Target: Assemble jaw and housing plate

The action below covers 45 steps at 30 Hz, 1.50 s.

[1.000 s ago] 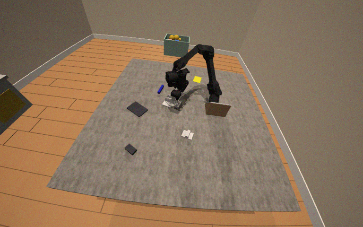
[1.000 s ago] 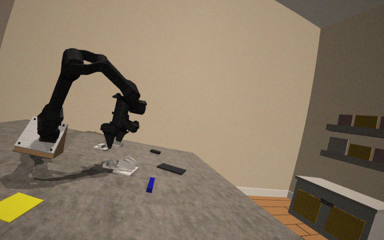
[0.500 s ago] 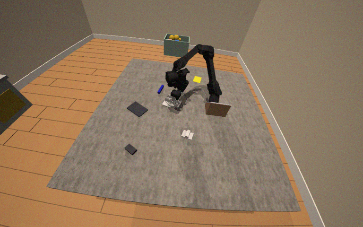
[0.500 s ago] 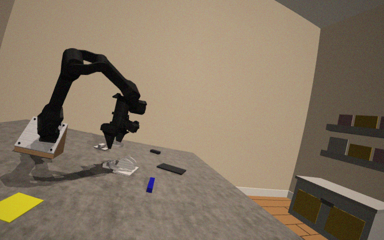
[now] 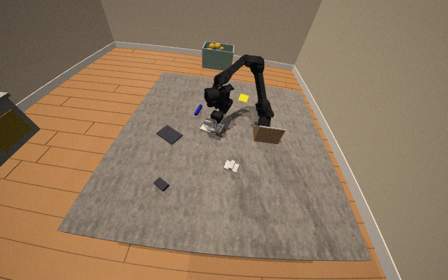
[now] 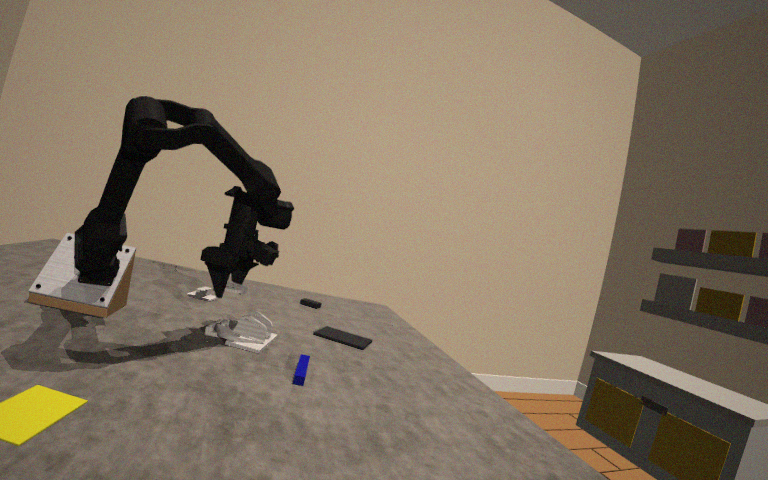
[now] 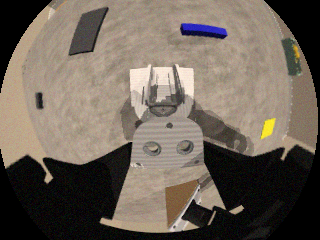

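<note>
My gripper [image 6: 229, 289] [image 7: 166, 145] is shut on the grey housing plate [image 7: 168, 131], a rounded plate with two large holes. The fingers grip its left and right edges. In the exterior view the plate is mostly behind a finger and hangs above the mechanism with a gap. The white mechanism base [image 5: 203, 128] [image 6: 244, 343] [image 7: 187, 76] lies on the mat. Two upright, thin jaws, the left jaw [image 7: 150, 82] and the right jaw [image 7: 177, 82], stand side by side over it. The held plate covers the base's near part in the wrist view. Pins, stubs and tooth mesh cannot be made out.
On the grey mat [image 5: 205, 211] lie a blue bar [image 5: 198, 109] [image 6: 301, 370] [image 7: 203, 31], a large dark slab [image 5: 169, 134] [image 6: 342, 337] [image 7: 88, 31], a small dark block [image 5: 161, 184] [image 6: 310, 303], a yellow square [image 5: 243, 98] [image 7: 268, 128] and a white stepped piece [image 5: 231, 165].
</note>
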Tool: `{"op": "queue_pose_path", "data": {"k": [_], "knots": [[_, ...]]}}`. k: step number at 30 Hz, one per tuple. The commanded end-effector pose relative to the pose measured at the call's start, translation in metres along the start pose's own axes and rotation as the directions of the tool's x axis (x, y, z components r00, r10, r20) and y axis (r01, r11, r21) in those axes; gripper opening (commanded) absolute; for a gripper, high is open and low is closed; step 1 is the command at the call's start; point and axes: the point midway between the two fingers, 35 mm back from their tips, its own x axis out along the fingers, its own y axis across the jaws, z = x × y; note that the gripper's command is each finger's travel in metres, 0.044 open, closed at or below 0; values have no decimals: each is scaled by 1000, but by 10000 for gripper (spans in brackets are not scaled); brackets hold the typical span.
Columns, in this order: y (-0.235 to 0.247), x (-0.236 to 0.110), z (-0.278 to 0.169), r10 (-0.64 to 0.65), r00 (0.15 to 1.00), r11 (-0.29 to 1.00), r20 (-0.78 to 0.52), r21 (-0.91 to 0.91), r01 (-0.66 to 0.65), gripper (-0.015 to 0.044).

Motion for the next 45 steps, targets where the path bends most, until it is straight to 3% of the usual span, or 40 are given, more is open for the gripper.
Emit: {"op": "queue_pose_path", "data": {"k": [1, 24, 45], "knots": [[-1, 0, 1, -5, 1000, 1000, 4, -2, 5, 351], [-1, 1, 1, -5, 1000, 1000, 4, 2, 5, 351], [0, 35, 3, -4, 1000, 1000, 5, 3, 4, 351]]}}
